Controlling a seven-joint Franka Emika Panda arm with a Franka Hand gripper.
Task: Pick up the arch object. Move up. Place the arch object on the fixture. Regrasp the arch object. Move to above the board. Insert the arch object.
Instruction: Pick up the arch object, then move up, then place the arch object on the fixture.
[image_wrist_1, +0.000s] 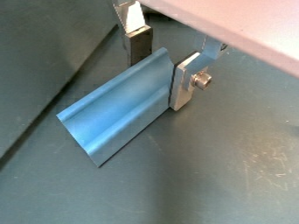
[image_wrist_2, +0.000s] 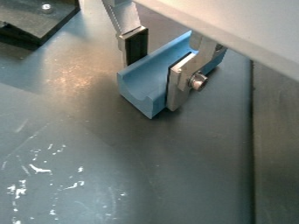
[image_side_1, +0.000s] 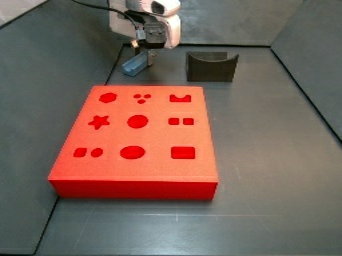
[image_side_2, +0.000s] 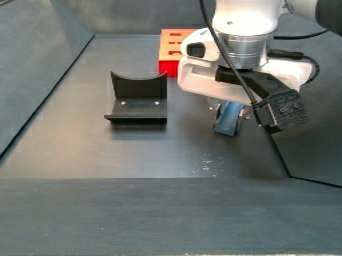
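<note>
The arch object (image_wrist_1: 117, 109) is a grey-blue elongated block with a curved trough, lying on the dark floor. It shows in both wrist views (image_wrist_2: 146, 83) and both side views (image_side_1: 136, 68) (image_side_2: 229, 121). My gripper (image_wrist_1: 162, 66) (image_wrist_2: 162, 63) is down over one end of it, with a finger on each side. One finger (image_wrist_1: 184, 83) lies against the block's side. The other finger (image_wrist_1: 138, 48) lies against its other side, so the jaws are closed on it. The fixture (image_side_1: 210, 66) (image_side_2: 136, 98) stands apart from it with nothing on it. The red board (image_side_1: 134, 135) lies near the front.
Grey walls enclose the floor in both side views. The arch object lies close to one wall (image_side_1: 80, 40), between the board's far edge and that wall. A corner of the fixture's base plate (image_wrist_2: 30, 22) shows in a wrist view.
</note>
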